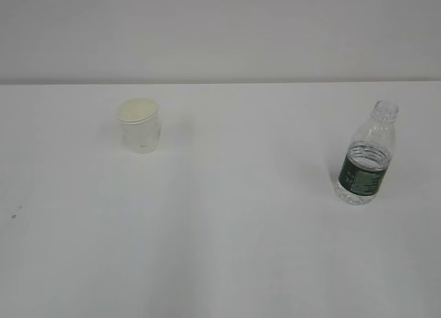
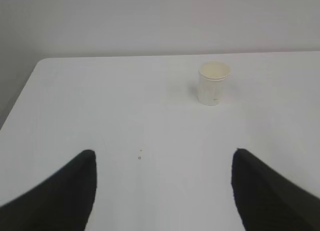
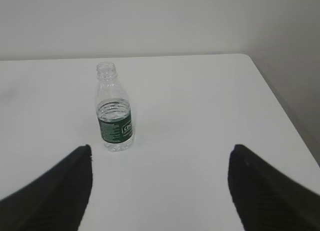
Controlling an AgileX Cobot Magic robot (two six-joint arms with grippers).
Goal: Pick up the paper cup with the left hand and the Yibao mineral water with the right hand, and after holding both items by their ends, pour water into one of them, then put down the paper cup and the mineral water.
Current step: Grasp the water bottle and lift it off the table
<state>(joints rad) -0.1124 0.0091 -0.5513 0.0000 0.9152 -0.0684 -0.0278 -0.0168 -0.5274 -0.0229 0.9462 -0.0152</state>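
White table (image 1: pixel 227 249): cup (image 1: pixel 140 125) and bottle (image 1: pixel 366 161) upright, well apart, untouched. Left gripper (image 2: pixel 162 188) and right gripper (image 3: pixel 160 186) spread wide, empty. Every step remains.

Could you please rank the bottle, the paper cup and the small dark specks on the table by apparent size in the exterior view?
1. Yibao mineral water, tallest, though nearer the camera.
2. Paper cup, clearly shorter.
3. Dark specks, tiny marks on the table.

Left hand (image 2: pixel 162 191): two black fingers spread wide apart, nothing between them, raised above the surface.
Right hand (image 3: pixel 160 191): black fingers likewise spread wide, empty, raised.
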